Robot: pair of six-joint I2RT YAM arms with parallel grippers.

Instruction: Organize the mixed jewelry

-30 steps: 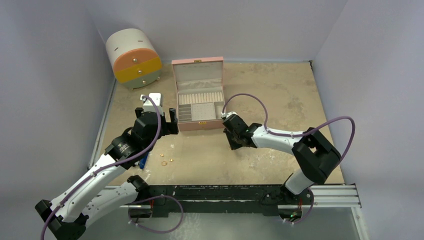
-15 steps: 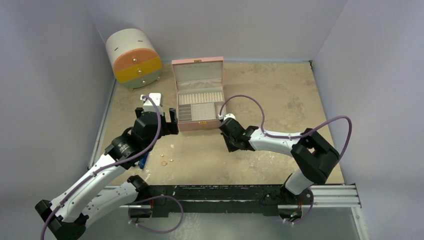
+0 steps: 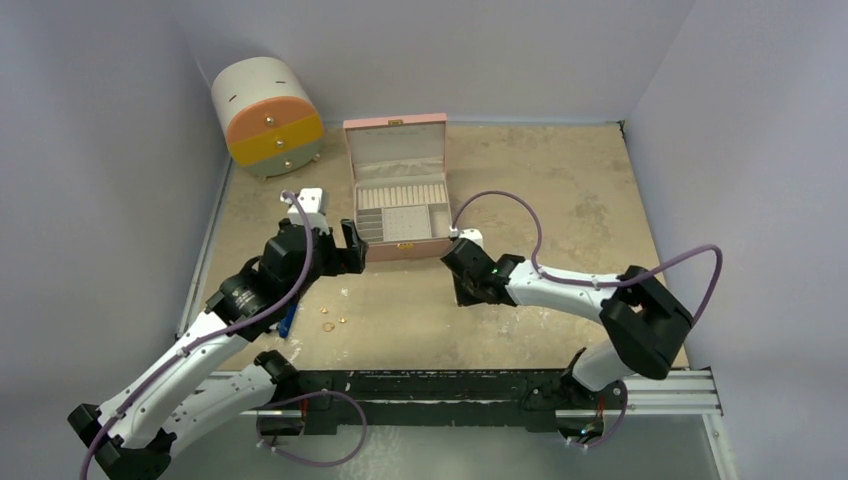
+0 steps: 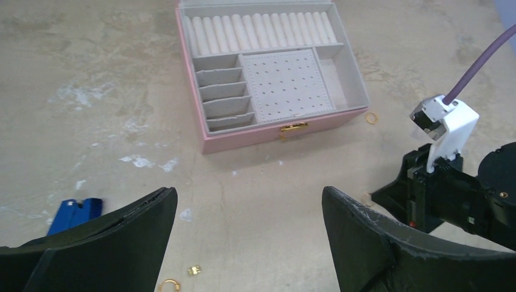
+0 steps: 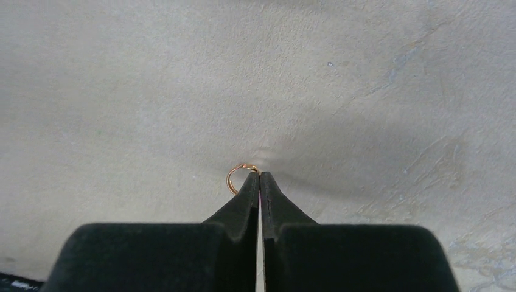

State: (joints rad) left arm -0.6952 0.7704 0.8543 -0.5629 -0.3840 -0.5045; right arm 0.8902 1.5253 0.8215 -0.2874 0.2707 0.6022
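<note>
My right gripper [image 5: 260, 175] is shut, and a thin gold ring [image 5: 234, 179] is pinched at its fingertips, low over the table. In the top view it [image 3: 463, 291] sits in front of the right corner of the open pink box [image 3: 400, 250]. My left gripper [image 4: 249, 201] is open and empty above the table, left of the box front [image 3: 346, 246]. A gold ring [image 4: 169, 285] and a small gold bit [image 4: 194, 270] lie below it. Another gold ring [image 4: 372, 117] lies by the box's right front corner. Tiny gold pieces [image 3: 327, 325] show in the top view.
The pink box [image 4: 274, 131] stands open, with ring rolls, slots and a dotted pad inside. A blue-handled tool [image 4: 73, 213] lies at the left. A round cabinet with orange, yellow and green drawers [image 3: 267, 115] stands at the back left. Grey walls enclose the table.
My right arm has stretched out, its elbow swinging right while the gripper stays low by the box's corner. My left gripper has edged right toward the box front.
</note>
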